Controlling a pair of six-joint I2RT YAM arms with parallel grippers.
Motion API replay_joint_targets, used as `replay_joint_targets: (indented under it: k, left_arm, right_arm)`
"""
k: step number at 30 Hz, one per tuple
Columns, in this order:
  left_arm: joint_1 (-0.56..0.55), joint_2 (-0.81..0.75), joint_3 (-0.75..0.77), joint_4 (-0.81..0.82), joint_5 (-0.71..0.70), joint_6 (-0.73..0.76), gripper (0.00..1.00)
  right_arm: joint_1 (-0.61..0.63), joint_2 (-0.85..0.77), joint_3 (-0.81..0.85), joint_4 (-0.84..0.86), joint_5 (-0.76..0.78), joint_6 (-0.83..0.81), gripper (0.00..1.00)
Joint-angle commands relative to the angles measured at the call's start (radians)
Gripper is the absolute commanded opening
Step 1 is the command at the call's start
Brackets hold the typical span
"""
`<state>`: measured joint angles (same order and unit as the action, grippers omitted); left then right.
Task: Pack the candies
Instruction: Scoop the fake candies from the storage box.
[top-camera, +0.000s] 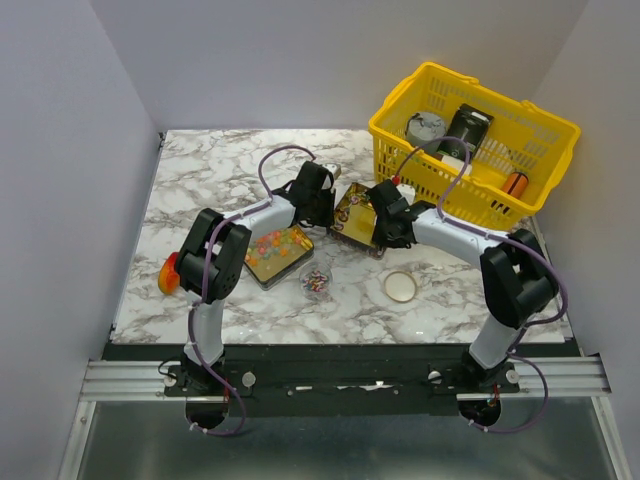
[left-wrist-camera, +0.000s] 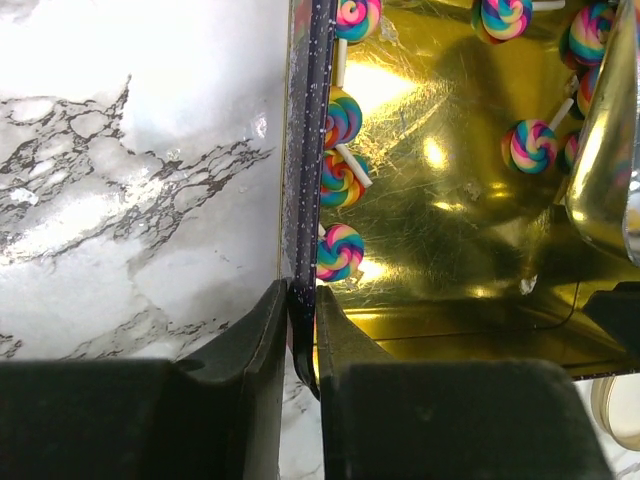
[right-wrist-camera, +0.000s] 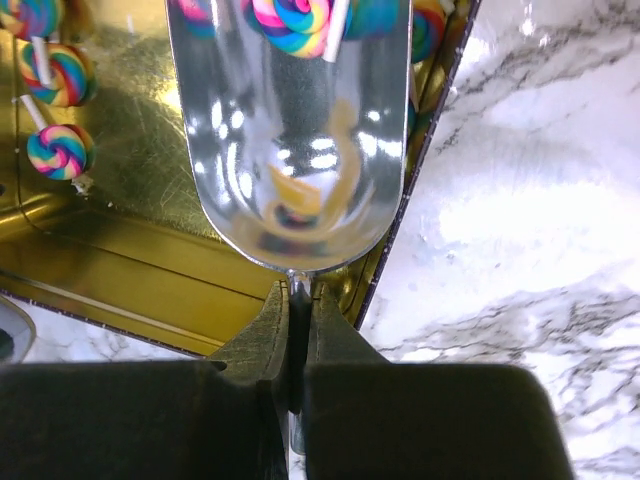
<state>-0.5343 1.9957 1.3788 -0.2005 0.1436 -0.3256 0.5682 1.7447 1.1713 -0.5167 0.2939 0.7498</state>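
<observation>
The candies, tiny multicoloured sweets, fill an open rectangular tin left of centre. More of them lie in a small glass jar. A gold tin holding small rainbow swirl lollipops sits between both arms. My left gripper is shut on that tin's dark side wall. My right gripper is shut on the thin handle of a silver scoop. The scoop's bowl reaches over the gold tin and carries a lollipop at its far end.
A yellow basket with a tin can, a dark box and an orange cylinder stands at the back right. A round lid lies near the front right of the jar. An orange-red lump sits at the table's left edge.
</observation>
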Motion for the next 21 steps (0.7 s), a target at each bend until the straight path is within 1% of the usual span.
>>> replay_joint_targets:
  k: [1,5,6,9,11,12,16,17,18,20,21]
  left_arm:
    - [0.023,-0.018,-0.017,-0.056,-0.047,0.023,0.27]
    - [0.023,-0.025,-0.014,-0.057,-0.050,0.030,0.36]
    - [0.023,-0.034,-0.018,-0.054,-0.049,0.030,0.43]
    - [0.023,-0.058,-0.035,-0.036,-0.049,0.028,0.52]
    - [0.023,-0.075,-0.050,-0.016,-0.042,0.023,0.56]
    - [0.023,-0.092,-0.053,-0.010,-0.039,0.020,0.62]
    - [0.023,-0.147,-0.070,0.013,-0.042,0.013,0.71]
    - [0.023,-0.159,-0.083,0.025,-0.045,0.010,0.75]
    - [0.023,-0.190,-0.090,0.036,-0.044,0.010,0.84]
    - [0.023,-0.224,-0.116,0.067,-0.045,0.002,0.90]
    - [0.023,-0.256,-0.121,0.072,-0.053,-0.003,0.96]
  right_arm:
    - [0.009,-0.065,-0.068,0.082,0.096,-0.167,0.01]
    - [0.013,-0.077,-0.053,0.089,0.071,-0.199,0.01]
    - [0.015,-0.088,-0.055,0.096,0.067,-0.208,0.01]
    - [0.025,-0.117,-0.056,0.103,0.067,-0.228,0.01]
    - [0.032,-0.134,-0.055,0.099,0.062,-0.242,0.01]
    - [0.036,-0.143,-0.055,0.096,0.063,-0.244,0.01]
    - [0.048,-0.195,-0.042,0.055,0.039,-0.262,0.01]
    - [0.053,-0.217,-0.036,0.043,0.027,-0.267,0.01]
    - [0.052,-0.226,-0.032,0.014,0.013,-0.270,0.01]
    - [0.058,-0.249,-0.019,-0.022,-0.021,-0.267,0.01]
    - [0.059,-0.255,-0.015,-0.057,-0.032,-0.268,0.01]
